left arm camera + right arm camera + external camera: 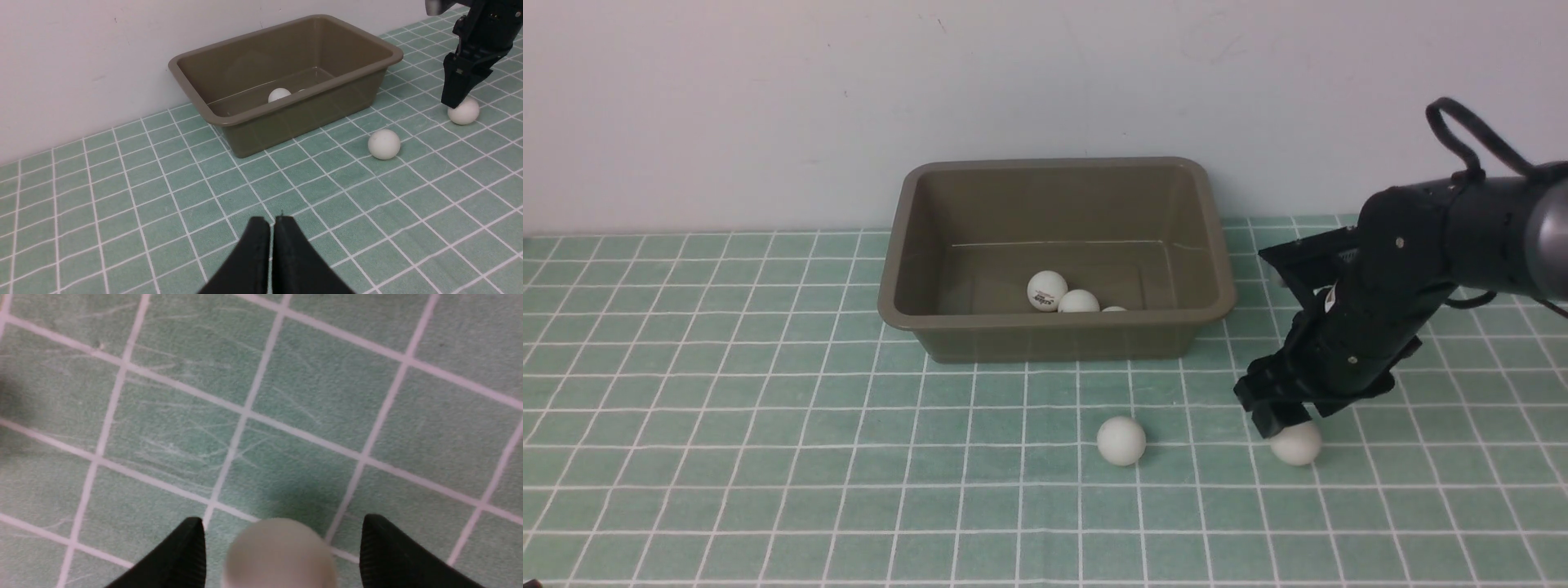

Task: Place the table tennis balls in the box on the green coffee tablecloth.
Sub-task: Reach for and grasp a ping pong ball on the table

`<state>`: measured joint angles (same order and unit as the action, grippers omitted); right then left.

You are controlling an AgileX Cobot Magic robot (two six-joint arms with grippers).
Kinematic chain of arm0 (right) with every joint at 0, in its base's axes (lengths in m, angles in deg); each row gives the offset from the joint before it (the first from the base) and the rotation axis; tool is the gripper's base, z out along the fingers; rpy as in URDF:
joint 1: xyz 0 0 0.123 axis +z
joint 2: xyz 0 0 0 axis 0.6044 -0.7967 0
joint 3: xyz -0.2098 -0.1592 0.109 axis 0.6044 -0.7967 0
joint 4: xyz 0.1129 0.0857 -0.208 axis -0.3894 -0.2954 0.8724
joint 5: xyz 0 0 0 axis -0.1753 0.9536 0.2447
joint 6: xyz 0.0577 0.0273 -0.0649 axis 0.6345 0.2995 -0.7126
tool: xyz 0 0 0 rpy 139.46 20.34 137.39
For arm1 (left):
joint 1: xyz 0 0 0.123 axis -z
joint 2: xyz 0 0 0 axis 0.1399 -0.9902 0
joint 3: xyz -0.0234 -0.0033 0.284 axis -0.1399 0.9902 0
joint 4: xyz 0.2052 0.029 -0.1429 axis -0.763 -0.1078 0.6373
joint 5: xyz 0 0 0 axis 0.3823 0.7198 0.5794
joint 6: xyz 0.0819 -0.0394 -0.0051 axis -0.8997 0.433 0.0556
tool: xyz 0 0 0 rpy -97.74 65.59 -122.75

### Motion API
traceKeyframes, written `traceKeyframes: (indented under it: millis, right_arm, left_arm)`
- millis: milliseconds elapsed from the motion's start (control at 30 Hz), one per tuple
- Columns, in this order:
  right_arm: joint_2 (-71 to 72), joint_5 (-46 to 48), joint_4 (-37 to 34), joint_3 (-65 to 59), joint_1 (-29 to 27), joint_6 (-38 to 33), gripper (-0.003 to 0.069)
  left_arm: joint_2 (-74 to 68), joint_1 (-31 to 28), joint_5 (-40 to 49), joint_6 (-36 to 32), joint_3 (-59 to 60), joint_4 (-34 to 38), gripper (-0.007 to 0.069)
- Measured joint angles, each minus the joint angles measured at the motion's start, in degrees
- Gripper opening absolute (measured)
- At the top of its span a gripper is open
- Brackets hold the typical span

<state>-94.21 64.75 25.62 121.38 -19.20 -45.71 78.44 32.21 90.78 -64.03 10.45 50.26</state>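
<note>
The olive-brown box (pixel 1058 335) stands at the back of the green coffee tablecloth (pixel 768 408). Three table tennis balls lie inside it: one with a logo (pixel 1046 290), a second (pixel 1078 301) and a third (pixel 1114 309) mostly hidden by the front wall. Two more rest on the cloth in front: one (pixel 1121 441) near the middle, one (pixel 1296 443) to the right. My right gripper (pixel 1282 420) is lowered over that right ball (pixel 280 555), open, a fingertip on each side with gaps. My left gripper (pixel 272 222) is shut and empty, over bare cloth.
A plain white wall (pixel 768 98) rises directly behind the box. The right arm's black body (pixel 1421 269) hangs above the cloth to the right of the box.
</note>
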Motion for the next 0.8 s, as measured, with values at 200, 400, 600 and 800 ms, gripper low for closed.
traceKeyframes:
  millis: [200, 400, 600, 800]
  right_arm:
    - [0.0, 0.3, -2.9, -0.1, 0.0, -1.7, 0.0458]
    - [0.0, 2.8, -3.7, -0.1, 0.0, -2.1, 0.0458]
    - [0.0, 4.5, -3.7, -0.2, 0.0, -2.3, 0.0458]
    - [-2.2, 4.5, -3.7, -0.2, 0.0, -2.7, 0.0434]
  left_arm:
    - [0.0, 0.0, 0.0, 0.0, 0.0, 0.0, -0.0004]
    - [0.0, 0.0, 0.0, 0.0, 0.0, 0.0, -0.0004]
    - [0.0, 0.0, 0.0, 0.0, 0.0, 0.0, -0.0004]
    - [0.0, 0.0, 0.0, 0.0, 0.0, 0.0, -0.0004]
